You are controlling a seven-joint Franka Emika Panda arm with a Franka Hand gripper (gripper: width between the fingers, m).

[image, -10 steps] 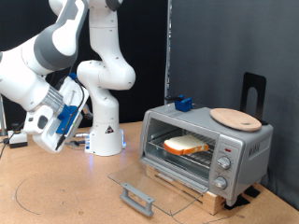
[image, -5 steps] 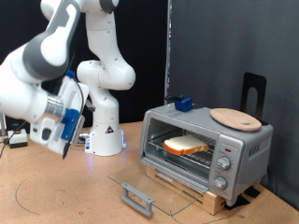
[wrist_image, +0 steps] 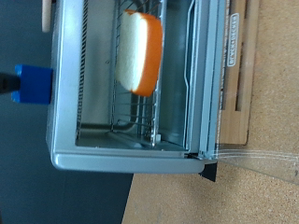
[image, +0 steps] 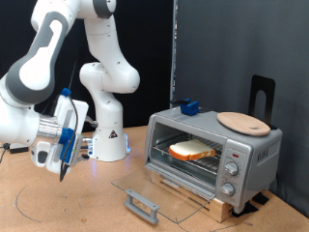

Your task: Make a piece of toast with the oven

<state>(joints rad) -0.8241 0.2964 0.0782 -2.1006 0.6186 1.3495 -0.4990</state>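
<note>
The white Franka Panda arm (image: 92, 39) rises from its rounded white base (image: 109, 145) just left of centre in the exterior view. It climbs to the top edge of the frame, then bends over and sweeps down along the left side in a thick white-and-grey link. At the lower left the wrist tilts downward, carrying a white hand with blue trim. Its dark two-finger gripper (image: 64, 170) points down and hangs well above the tabletop, nothing visible between its fingers.
</note>
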